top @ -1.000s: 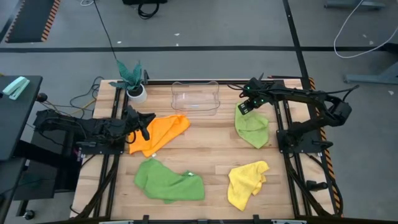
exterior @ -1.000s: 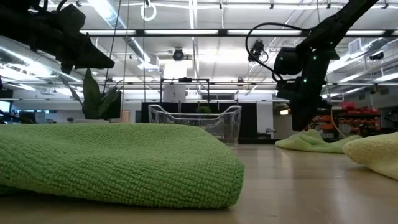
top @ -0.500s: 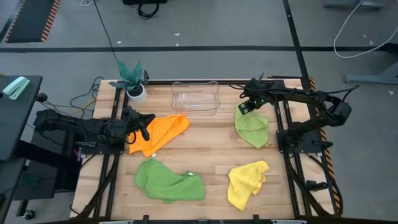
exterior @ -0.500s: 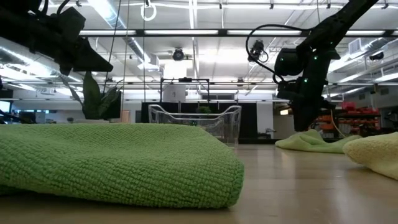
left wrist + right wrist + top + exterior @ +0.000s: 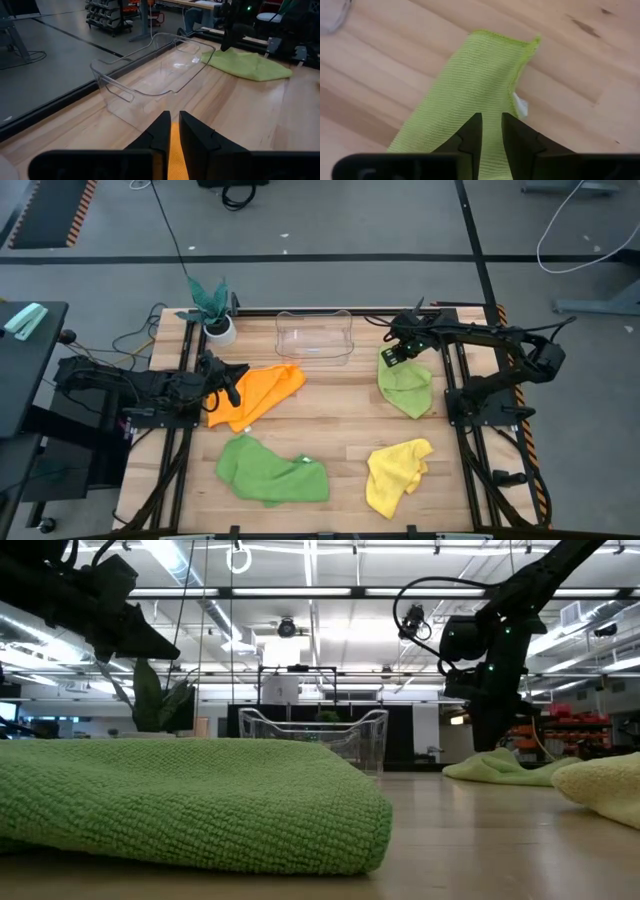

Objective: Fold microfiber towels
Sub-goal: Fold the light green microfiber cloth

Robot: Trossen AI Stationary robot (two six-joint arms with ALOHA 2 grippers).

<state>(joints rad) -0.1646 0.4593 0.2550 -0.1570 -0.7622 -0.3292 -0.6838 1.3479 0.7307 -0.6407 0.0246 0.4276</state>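
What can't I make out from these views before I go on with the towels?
- Left gripper: fingers nearly together over the orange towel; left wrist view doesn't show whether cloth is pinched.
- Right gripper: same doubt over the light green towel.
- Low view: the dark green towel blocks the orange one.

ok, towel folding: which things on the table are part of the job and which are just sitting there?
Part of the job:
- orange towel, left hand above it
- light lime green towel, right hand at its far corner
- darker green towel
- yellow towel

Just sitting there:
- clear plastic bin
- plant in a white pot
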